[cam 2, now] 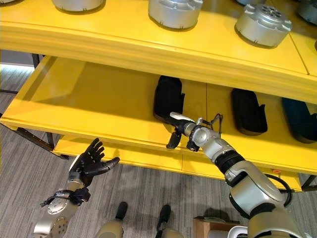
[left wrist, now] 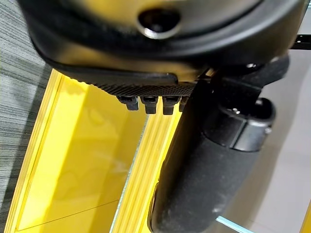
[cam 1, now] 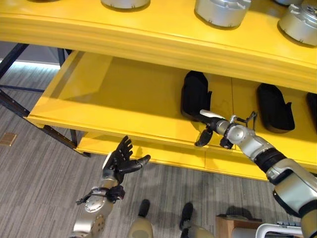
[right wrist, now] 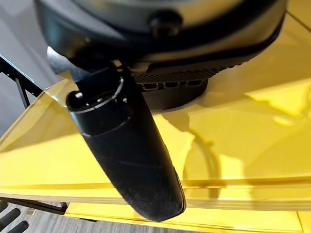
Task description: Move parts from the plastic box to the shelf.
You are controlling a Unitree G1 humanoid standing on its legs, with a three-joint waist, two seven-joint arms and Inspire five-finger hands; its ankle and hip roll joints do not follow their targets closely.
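A black, elongated part (cam 1: 195, 91) lies on the yellow middle shelf board (cam 1: 114, 99), near its front edge. My right hand (cam 1: 215, 130) hangs at that edge just in front of the part. Its fingers are open and point toward the part, and its black thumb stands apart from them. Nothing is held in it. The right wrist view has the same black part (right wrist: 170, 99) beyond the fingers. My left hand (cam 1: 121, 159) floats open and empty below the shelf, over the floor, palm facing inward.
Two more dark parts (cam 1: 275, 106) (cam 2: 299, 119) lie further right on the same board. Silver round parts (cam 1: 223, 11) (cam 1: 299, 22) stand on the top shelf. The board's left half is bare. A brown box corner (cam 1: 229, 226) shows at the lower right.
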